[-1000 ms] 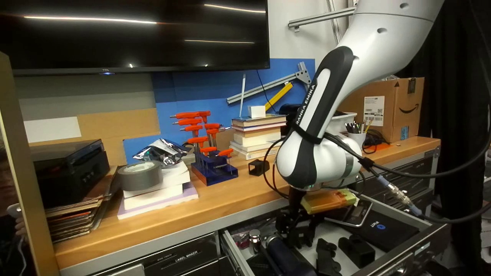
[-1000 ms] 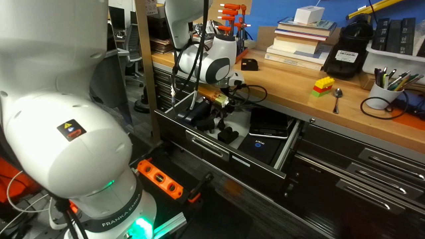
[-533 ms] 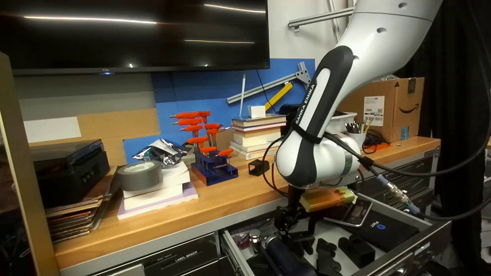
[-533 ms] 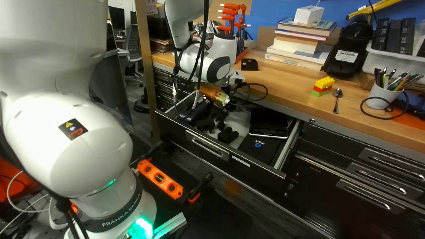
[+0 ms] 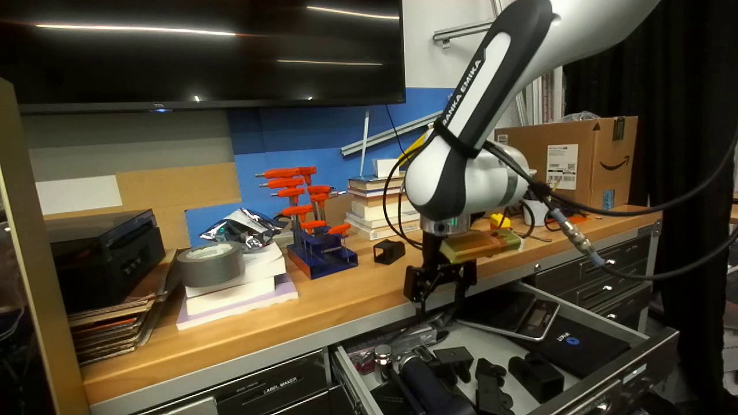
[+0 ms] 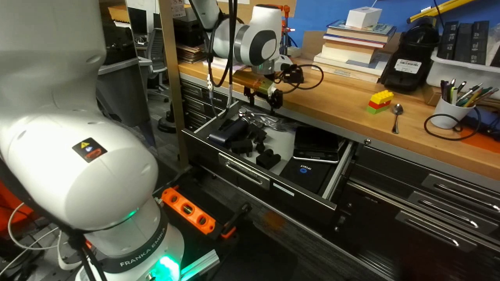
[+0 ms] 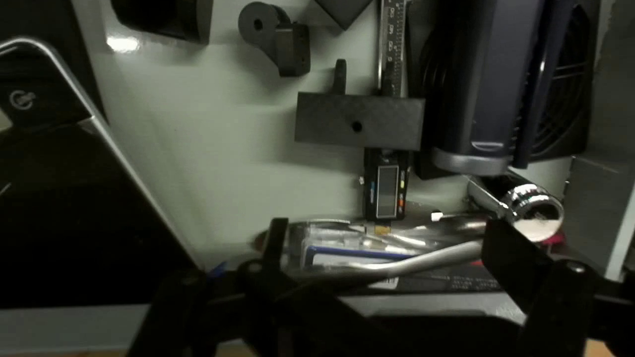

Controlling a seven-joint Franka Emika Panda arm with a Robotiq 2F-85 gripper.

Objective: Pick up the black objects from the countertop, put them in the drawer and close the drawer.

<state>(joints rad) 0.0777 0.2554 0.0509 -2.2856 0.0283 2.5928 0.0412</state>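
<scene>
One black object [image 5: 390, 252] stands on the wooden countertop [image 5: 346, 294], near the red-handled tool rack. The drawer [image 6: 297, 199] is pulled out. Inside it lie more black objects: a block [image 7: 359, 120] resting across a digital caliper, a bracket-like piece [image 5: 492, 387], and a chunky one [image 6: 268, 159] close to the drawer front. My gripper [image 5: 440, 305] hangs above the rear of the drawer, beside the countertop's front edge, its fingers wide apart. In the wrist view nothing is held between the fingertips [image 7: 277, 240]; plastic packaging shows below them.
A dark cylindrical device [image 7: 496, 79], a scale [image 5: 513, 314] and a flat black box [image 6: 304, 173] share the drawer. On the countertop stand the tool rack [image 5: 323, 262], book stacks [image 6: 347, 56], toy bricks [image 6: 380, 102], a spoon [image 6: 397, 113] and a pen cup [image 6: 447, 113].
My gripper has risen out of the drawer with its fingers apart. The black block that was between them at first now lies in the drawer beside the dark cylindrical device.
</scene>
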